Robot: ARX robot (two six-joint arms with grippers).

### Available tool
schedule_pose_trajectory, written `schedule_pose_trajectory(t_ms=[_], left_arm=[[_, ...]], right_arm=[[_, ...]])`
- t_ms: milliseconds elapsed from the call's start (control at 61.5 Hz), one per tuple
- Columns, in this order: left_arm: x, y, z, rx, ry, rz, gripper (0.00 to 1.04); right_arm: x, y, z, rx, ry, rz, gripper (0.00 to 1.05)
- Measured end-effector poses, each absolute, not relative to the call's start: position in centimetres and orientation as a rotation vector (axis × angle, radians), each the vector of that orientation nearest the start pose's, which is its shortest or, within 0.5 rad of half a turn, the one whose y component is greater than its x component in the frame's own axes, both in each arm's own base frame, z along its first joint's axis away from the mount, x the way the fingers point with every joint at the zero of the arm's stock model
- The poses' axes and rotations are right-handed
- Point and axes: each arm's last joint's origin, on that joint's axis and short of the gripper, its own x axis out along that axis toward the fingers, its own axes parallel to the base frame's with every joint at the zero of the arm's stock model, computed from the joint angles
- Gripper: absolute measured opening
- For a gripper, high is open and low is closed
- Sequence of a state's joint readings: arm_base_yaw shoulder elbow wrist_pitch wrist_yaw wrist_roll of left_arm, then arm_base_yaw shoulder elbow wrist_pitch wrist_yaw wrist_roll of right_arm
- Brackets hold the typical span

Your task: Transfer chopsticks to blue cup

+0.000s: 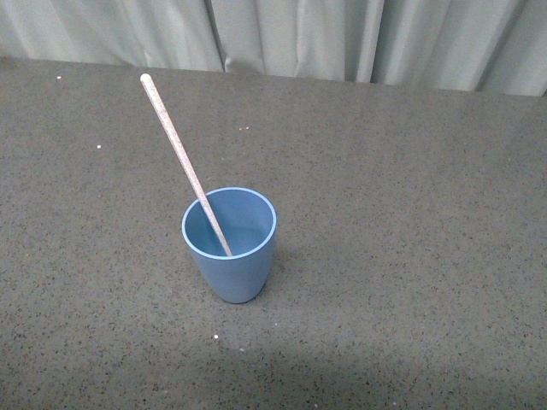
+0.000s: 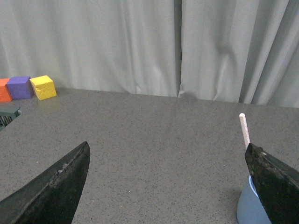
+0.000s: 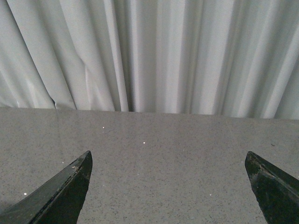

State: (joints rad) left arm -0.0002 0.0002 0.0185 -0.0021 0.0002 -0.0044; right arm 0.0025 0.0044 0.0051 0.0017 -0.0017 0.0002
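The blue cup stands upright on the dark speckled table in the front view. The pale chopstick stands inside it, its lower end on the cup's floor, leaning up and to the far left over the rim. Neither arm shows in the front view. In the left wrist view my left gripper is open and empty; the cup and the chopstick's top show partly behind one finger. My right gripper is open and empty over bare table; no cup or chopstick shows there.
A pale grey curtain hangs along the table's far edge. In the left wrist view, yellow, purple and orange blocks sit by the curtain, with a dark grey object at the frame's edge.
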Motion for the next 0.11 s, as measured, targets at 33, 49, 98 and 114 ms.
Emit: schedule_pose_trajectory(t_ms=[33,49,98,114], left_arm=[[9.65,0.00,16.96,-0.004,-0.016,0.000,0.98],[9.65,0.00,16.96,-0.004,-0.016,0.000,0.98],[9.65,0.00,16.96,-0.004,-0.016,0.000,0.98],[9.65,0.00,16.96,-0.004,-0.016,0.000,0.98]], right_arm=[[9.77,0.03,16.51,0.000,-0.002,0.004,0.95],[9.77,0.03,16.51,0.000,-0.002,0.004,0.95],[9.77,0.03,16.51,0.000,-0.002,0.004,0.95],[9.77,0.03,16.51,0.000,-0.002,0.004,0.95]])
